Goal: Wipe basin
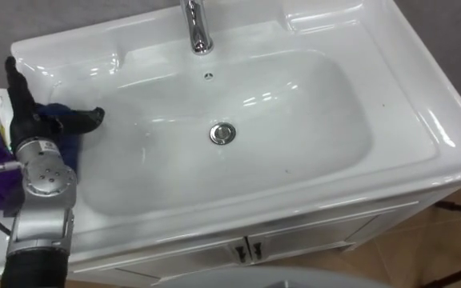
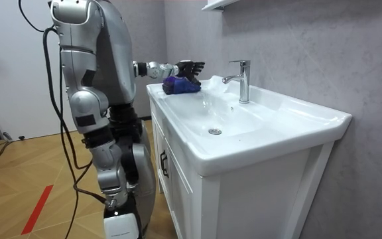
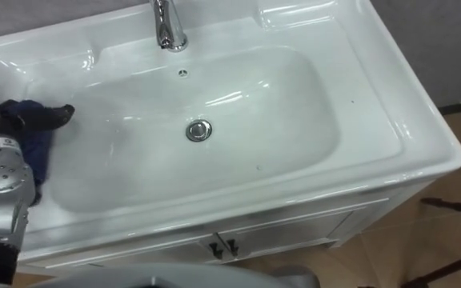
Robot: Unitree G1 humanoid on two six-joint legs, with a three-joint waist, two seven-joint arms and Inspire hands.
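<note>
Left eye view: the left hand point(image 1: 32, 116) is being held over a blue-purple cloth point(image 1: 69, 148), which is lying bunched on the flat surface at the left edge of the white basin point(image 1: 422, 120), outside the bowl. The fingers point(image 1: 11, 70) are being held wide and straight, with one pointing toward the wall and the thumb being stretched out toward the bowl. Nothing is being gripped. Whether the palm is pressing on the cloth cannot be told from above.

Further right, the bowl is being shown glossy, with room light being reflected off its slopes. A round metal drain point(image 1: 223, 133) is being seen at the bottom of the bowl, near its middle. A small overflow hole point(image 1: 208, 76) is being seen in the back wall above it, and a chrome faucet point(image 1: 197, 28) is being shown upright on the back ledge, in line with both. Below the front rim, two white cabinet doors point(image 1: 310, 236) are being shown closed, their small handles side by side at the centre.

From the room view, the robot is being seen standing upright on a wooden floor point(image 2: 25, 172) at the front of the cabinet, at the room view's left. Its left arm is being reached forward over the basin's far corner, with the hand just above the cloth.
</note>
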